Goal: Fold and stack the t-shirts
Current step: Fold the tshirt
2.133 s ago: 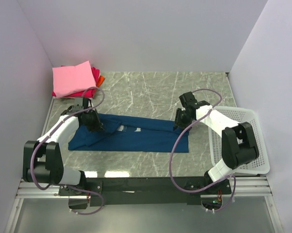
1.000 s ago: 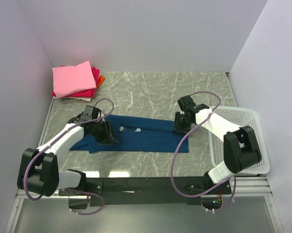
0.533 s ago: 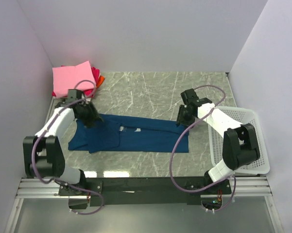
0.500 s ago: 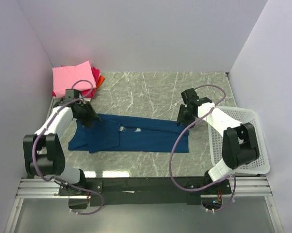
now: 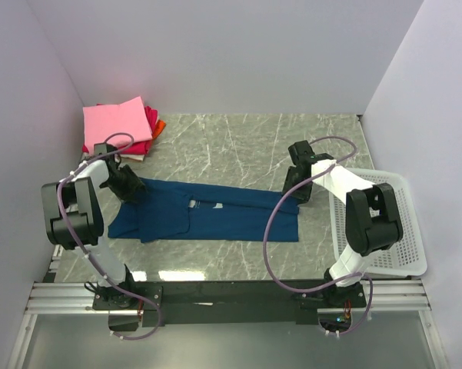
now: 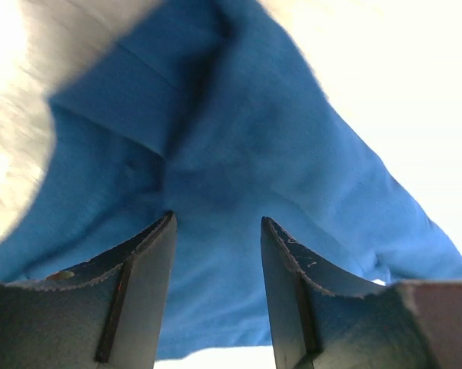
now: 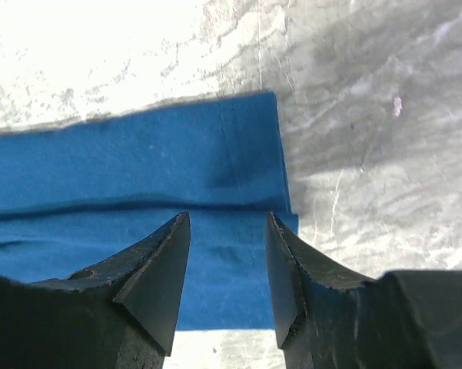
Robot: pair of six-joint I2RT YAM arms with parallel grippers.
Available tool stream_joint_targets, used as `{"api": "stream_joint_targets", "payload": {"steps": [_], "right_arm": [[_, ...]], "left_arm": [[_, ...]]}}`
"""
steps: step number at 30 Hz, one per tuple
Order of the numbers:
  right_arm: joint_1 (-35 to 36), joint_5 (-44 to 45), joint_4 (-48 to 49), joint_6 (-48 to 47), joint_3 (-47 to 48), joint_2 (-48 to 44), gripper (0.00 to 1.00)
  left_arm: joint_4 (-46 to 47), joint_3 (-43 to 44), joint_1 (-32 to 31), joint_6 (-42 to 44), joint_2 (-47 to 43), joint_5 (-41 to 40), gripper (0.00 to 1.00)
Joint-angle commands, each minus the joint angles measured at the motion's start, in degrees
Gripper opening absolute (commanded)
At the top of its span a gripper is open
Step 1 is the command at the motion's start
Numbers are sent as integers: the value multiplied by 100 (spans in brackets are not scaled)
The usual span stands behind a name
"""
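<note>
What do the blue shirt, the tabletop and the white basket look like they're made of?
Blue t-shirt: soft matte cloth, likely cotton; it creases and folds.
Tabletop: grey marble-look surface, glossy, with white veins; stone or laminate, unclear.
Basket: white plastic, probably, with moulded mesh walls.

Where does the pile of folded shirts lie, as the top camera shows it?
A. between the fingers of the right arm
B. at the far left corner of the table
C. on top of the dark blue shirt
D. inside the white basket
B: the pile of folded shirts lies at the far left corner of the table, apart from the dark blue shirt and far from the white basket.
</note>
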Motion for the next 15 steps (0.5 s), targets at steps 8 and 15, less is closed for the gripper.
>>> {"api": "stream_joint_targets", "payload": {"steps": [8,15], "right_arm": [[-13,-72,575,193,-270,188,50],[136,-99,532,351,-525,-172,50]], "left_arm": [[172,326,231,313,416,77,53],[224,327,257,323,583,129,53]]}}
